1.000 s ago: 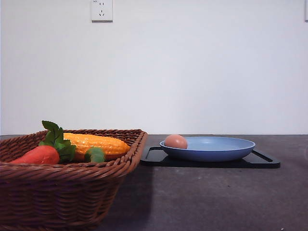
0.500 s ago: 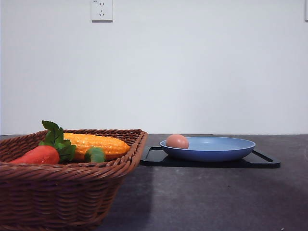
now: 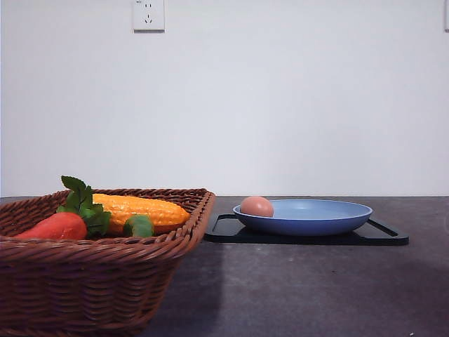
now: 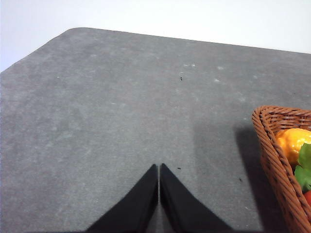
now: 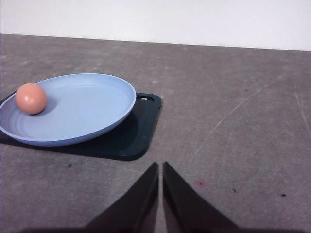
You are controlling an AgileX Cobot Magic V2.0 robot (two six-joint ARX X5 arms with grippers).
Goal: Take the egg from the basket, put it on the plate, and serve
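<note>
A staged lab-style test setup is suggested: a bare white wall [image 3: 280, 105] with one white wall socket [image 3: 148, 15], a plain dark grey bench [image 4: 107, 111], and plastic-looking food props placed in a brown woven wicker basket [image 3: 91, 281]. No household furnishing can be made out.

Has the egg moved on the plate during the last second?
Yes, slightly. In the front view the egg rocked a little toward the plate's middle, then returned toward the rim on the basket side.
</note>
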